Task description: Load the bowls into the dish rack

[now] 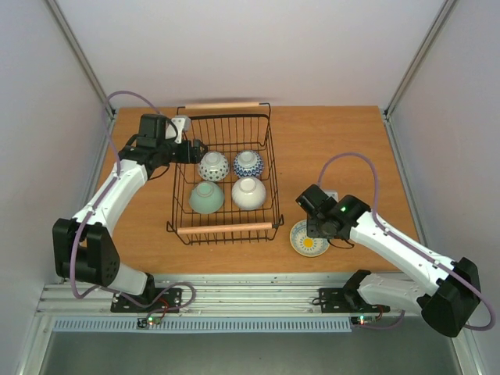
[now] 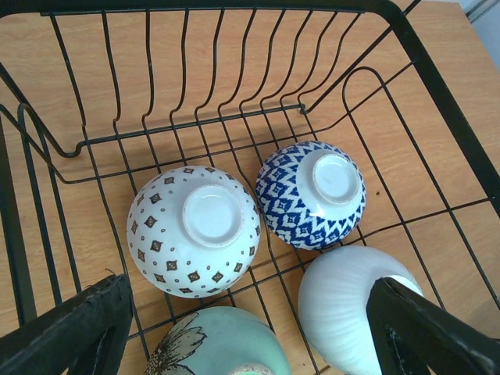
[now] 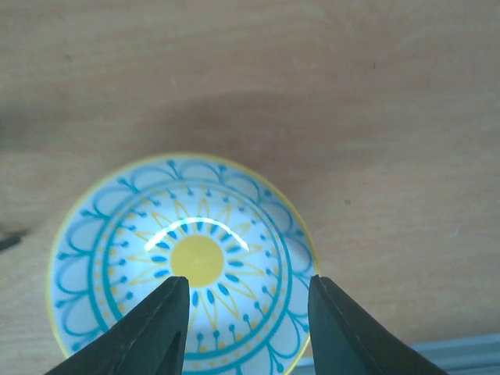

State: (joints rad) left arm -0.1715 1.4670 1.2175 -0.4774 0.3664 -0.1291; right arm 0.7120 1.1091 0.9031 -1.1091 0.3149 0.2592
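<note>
The left gripper (image 1: 192, 148) is hovering released, fingers spread wide and grasping nothing, above the far left part of the dish rack (image 1: 224, 229). The rack is holding four upturned bowls: dotted white (image 1: 212, 166), blue-patterned (image 1: 248, 163), pale green (image 1: 206, 197) and plain white (image 1: 248, 193). The right gripper (image 3: 246, 283) is standing partly parted, clamping nothing, over the near portion of a yellow-and-teal plate (image 3: 199, 258), which is lying flat on the table (image 1: 336, 141) just right of the rack.

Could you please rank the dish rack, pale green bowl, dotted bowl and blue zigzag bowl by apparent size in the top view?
1. dish rack
2. pale green bowl
3. dotted bowl and blue zigzag bowl look alike
</note>
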